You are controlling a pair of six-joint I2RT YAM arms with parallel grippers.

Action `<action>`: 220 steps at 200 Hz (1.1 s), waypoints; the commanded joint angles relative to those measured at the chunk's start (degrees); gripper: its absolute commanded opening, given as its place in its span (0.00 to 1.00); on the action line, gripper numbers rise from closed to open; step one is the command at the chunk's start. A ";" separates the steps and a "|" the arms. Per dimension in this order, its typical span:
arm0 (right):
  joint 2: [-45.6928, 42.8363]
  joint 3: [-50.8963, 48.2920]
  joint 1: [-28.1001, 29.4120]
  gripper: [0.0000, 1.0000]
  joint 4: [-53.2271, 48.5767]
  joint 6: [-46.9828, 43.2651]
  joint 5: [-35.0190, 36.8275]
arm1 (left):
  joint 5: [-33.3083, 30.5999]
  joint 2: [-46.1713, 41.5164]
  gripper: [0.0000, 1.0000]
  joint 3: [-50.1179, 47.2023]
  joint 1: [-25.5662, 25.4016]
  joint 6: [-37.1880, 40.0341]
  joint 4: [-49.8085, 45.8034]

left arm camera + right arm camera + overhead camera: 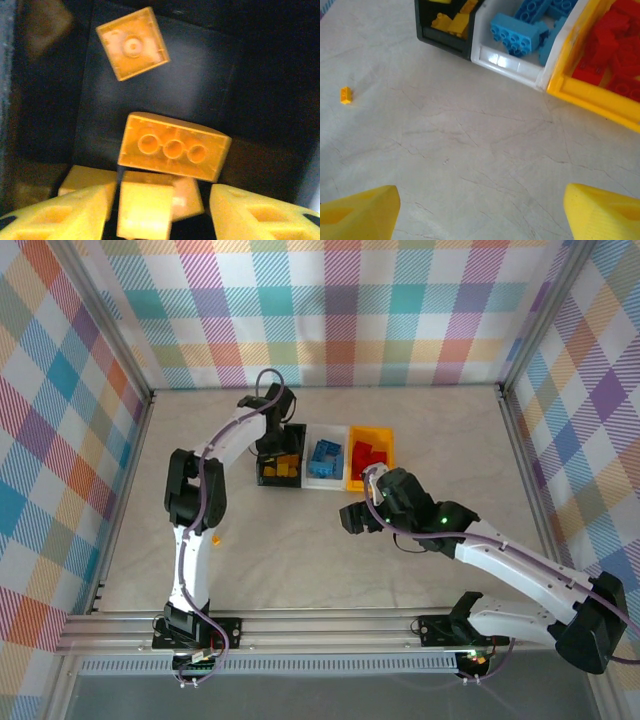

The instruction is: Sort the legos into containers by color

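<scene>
Three bins sit side by side at the far middle of the tabletop point(330, 570): the black bin point(280, 482) on the left, the white bin point(340, 430) in the middle and the yellow bin point(385, 435) on the right. You can see orange bricks point(175, 150) in the black one, blue bricks point(517, 32) in the white one and red bricks point(615, 45) in the yellow one.

Your left gripper point(162, 210) hangs over the black bin. Its fingers point(75, 210) stand apart, with a small orange block between them and a gap on the block's right side. A long orange brick lies upside down just beyond, and a square one lies farther off on the bin floor.

Your right gripper point(480, 210) is spread wide and holds nothing. It is above bare tabletop, just near of the yellow bin.

One loose orange brick point(215, 538) lies on the tabletop well to the left, beside the left arm point(190, 500).
</scene>
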 commanded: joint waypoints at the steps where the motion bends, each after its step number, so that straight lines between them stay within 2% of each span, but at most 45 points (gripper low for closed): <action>1: 0.33 -0.63 0.31 0.85 1.04 1.09 -0.77 | 0.40 -4.40 0.60 -0.12 -0.17 -0.31 -1.73; 56: 1.22 -0.65 0.31 0.86 1.83 0.52 -1.85 | 0.03 -17.05 0.67 -7.90 -0.65 -0.63 -1.37; 91: 2.99 -1.08 0.31 0.86 2.96 0.03 -4.17 | -3.56 -30.29 0.71 -19.49 -0.63 -2.43 -1.38; 141: 6.10 -0.81 0.39 0.85 5.32 -0.23 -8.82 | -10.90 -45.82 0.78 -34.28 0.58 -7.87 -7.62; 166: 6.34 -1.52 0.48 0.85 6.39 -0.12 -10.25 | -11.76 -53.49 0.89 -43.45 3.49 -12.48 -8.43; 195: 6.52 -1.92 0.90 0.85 6.75 -0.41 -11.12 | -11.81 -56.79 0.91 -51.81 5.64 -17.08 -8.27; 220: 5.96 -2.62 1.00 0.86 7.02 -0.50 -11.30 | -10.95 -56.96 0.91 -58.32 6.27 -21.59 -4.19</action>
